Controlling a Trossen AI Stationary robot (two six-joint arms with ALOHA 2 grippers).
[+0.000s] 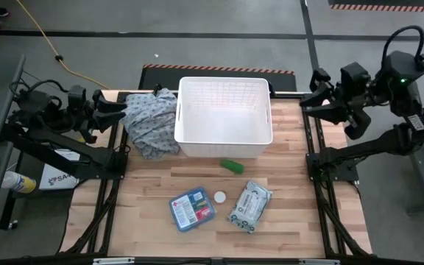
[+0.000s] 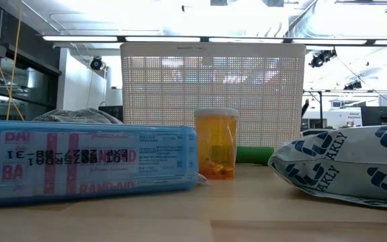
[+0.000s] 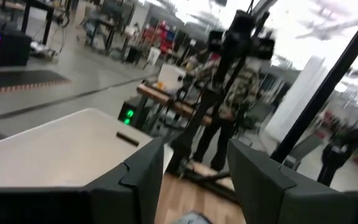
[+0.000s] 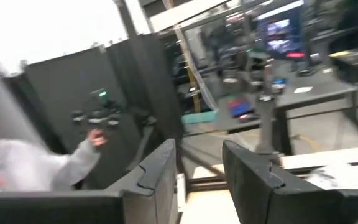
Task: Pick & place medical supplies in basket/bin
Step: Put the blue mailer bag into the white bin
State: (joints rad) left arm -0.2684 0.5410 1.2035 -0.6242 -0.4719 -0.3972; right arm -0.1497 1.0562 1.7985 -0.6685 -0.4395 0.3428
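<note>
Beside basket (image 1: 224, 144): cloth heap (image 1: 150, 121); left gripper (image 1: 113, 109), right gripper (image 1: 316, 91) open, empty.

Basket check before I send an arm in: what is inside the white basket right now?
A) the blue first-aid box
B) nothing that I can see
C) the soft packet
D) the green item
B: in the high view the white basket shows only its bare floor, while the first-aid box, green item and soft packet all lie on the table in front of it.
</note>
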